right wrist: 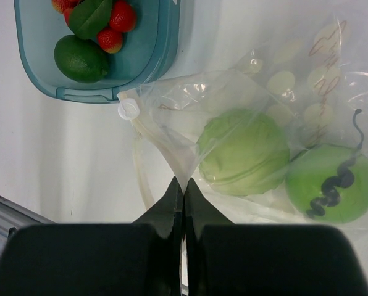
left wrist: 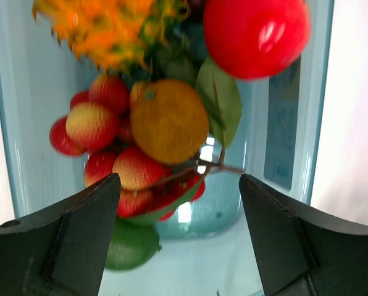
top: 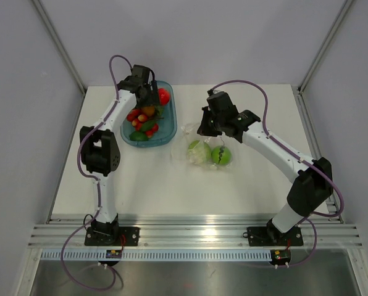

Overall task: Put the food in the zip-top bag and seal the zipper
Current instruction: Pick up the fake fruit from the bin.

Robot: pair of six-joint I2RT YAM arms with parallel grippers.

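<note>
The clear zip-top bag (top: 204,148) lies on the table right of the blue tray (top: 169,132). It holds a pale green cabbage (right wrist: 242,151) and a green apple (right wrist: 332,185). My right gripper (right wrist: 184,184) is shut, pinching the bag's film (right wrist: 171,132) near its tray-side edge; the zipper is not clearly visible. My left gripper (left wrist: 179,185) is open and empty above the tray's fruit: an orange fruit (left wrist: 168,120), a red ball (left wrist: 255,34), a bumpy orange piece (left wrist: 100,24), red berries (left wrist: 104,132) and a green lime (left wrist: 131,246).
The tray (right wrist: 162,55) sits close to the bag's corner. White table surface (top: 147,185) lies in front of both. Slanted frame posts and grey walls stand at the far left and right corners.
</note>
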